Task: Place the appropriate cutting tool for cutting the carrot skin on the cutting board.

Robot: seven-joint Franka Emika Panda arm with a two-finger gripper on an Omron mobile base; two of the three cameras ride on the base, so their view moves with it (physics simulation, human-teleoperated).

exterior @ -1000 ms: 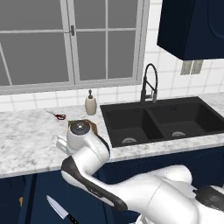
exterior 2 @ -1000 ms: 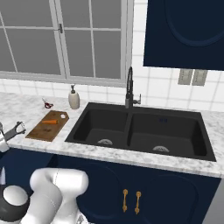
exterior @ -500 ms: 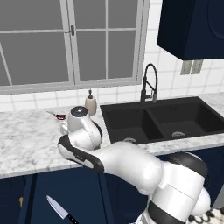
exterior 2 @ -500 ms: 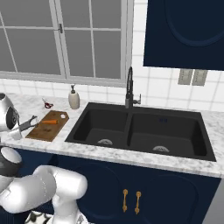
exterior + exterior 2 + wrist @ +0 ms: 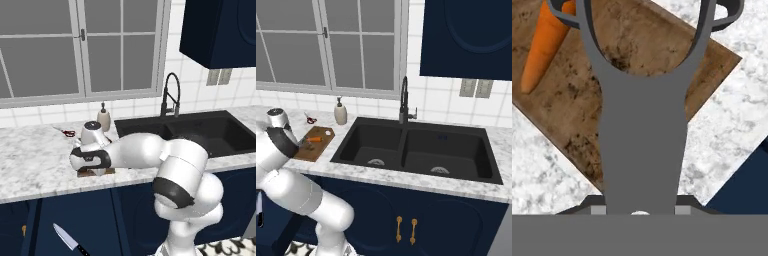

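**Mia:** Marble, speckled grey and white, that's the table (image 5: 421, 180), the biggest thing here. It looks hard and smooth.

**Ben:** And the black sink (image 5: 416, 147) is sunk into it on the right, with a dark tap (image 5: 404, 100) at the far side.

**Mia:** Next biggest is the cutting board (image 5: 677, 65). It's brown wood with dark specks, flat, with straight edges. It lies on the table left of the sink.

**Ben:** Where's the peeler?

**Mia:** The hand (image 5: 90, 162) is clenched on the peeler (image 5: 644, 130). It's all grey metal, flat, with a slim handle that opens into a wide loop. It hangs over the board, not lying on it yet, I think.

**Ben:** And the carrot (image 5: 544, 47)?

**Mia:** Orange, smooth, thin at one end. It lies on the board, to the left of the peeler's loop in the hand view.

**Ben:** So how should the robot do this bit well?

**Mia:** I'd go down slowly and keep the peeler flat. Metal can slide on wood, so let go only when it is low. Stay over the bare wood, away from the carrot and from the board's edge.

**Ben:** What else is there?

**Mia:** A small soap bottle (image 5: 340, 112) by the far wall, tiny red scissors (image 5: 310, 120) left of it, and a knife (image 5: 70, 240) down on the blue cabinet.
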